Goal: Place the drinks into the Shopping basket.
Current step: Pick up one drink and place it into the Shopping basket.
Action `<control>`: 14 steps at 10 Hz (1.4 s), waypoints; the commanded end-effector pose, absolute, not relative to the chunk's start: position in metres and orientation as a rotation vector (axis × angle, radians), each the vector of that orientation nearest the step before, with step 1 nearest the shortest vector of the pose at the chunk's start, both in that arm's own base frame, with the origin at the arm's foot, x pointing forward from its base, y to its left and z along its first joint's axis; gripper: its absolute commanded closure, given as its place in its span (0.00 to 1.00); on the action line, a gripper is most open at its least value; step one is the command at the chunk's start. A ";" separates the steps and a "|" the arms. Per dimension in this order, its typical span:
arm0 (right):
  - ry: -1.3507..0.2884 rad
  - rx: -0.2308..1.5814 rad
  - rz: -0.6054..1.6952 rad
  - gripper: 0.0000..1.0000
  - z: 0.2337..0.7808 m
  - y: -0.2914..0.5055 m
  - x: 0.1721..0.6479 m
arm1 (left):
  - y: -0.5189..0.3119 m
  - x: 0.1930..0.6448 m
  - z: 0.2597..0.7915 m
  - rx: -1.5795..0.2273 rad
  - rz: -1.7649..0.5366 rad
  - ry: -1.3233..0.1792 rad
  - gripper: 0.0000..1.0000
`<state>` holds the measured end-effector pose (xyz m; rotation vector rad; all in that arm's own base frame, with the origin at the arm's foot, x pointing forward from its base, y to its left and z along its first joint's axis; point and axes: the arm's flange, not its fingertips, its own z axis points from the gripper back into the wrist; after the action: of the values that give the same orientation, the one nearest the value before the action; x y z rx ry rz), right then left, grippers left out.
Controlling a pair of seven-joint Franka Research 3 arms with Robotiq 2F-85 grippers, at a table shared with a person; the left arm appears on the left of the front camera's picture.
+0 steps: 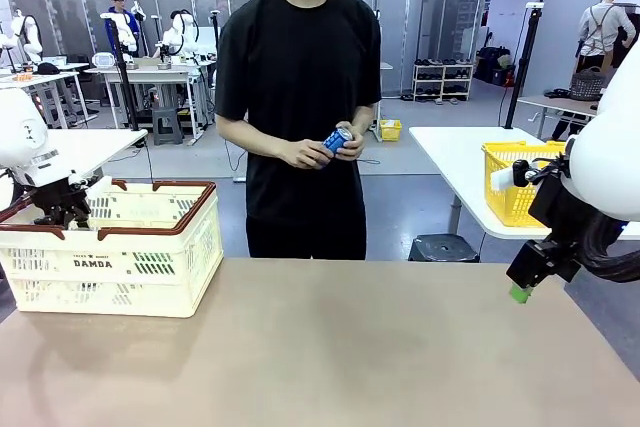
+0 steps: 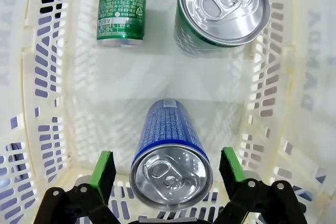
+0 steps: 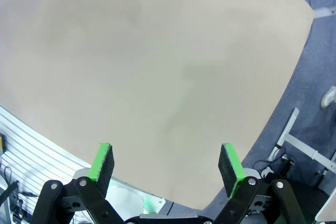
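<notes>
Lowered into Shopping basket (image 1: 110,247) at desk (image 1: 330,347) far-left: left gripper (image 2: 168,169), jaws apart, nothing clamped. Inside basket per left wrist view: blue can (image 2: 169,150) upright betw the green pads but not touched, gaps both sides; green can (image 2: 223,11) upright further in; 2nd green can (image 2: 122,6) lying on its side beside it. Held in person's hands (image 1: 325,150) across desk, well apart from basket: another blue can (image 1: 337,140), tilted. Right gripper (image 1: 519,293) near desk's right edge, jaws apart w/ nothing betw them, bare desktop below in its wrist view. Yellow basket (image 1: 515,182) on a separate table behind right arm.
</notes>
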<state>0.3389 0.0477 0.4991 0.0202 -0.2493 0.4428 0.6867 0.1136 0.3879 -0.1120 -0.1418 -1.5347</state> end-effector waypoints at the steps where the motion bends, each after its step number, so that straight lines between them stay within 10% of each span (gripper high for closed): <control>1: -0.248 0.028 0.446 0.00 0.497 0.047 0.337 | 0.113 0.687 0.386 -0.114 -1.536 -0.140 0.00; 14: -0.248 0.028 0.446 0.00 0.497 0.047 0.337 | 0.084 0.635 0.501 0.040 -1.634 -0.125 0.00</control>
<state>0.3389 0.0477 0.4990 0.0202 -0.2491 0.4428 0.6550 0.0922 0.4960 0.0427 -0.1108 -1.6161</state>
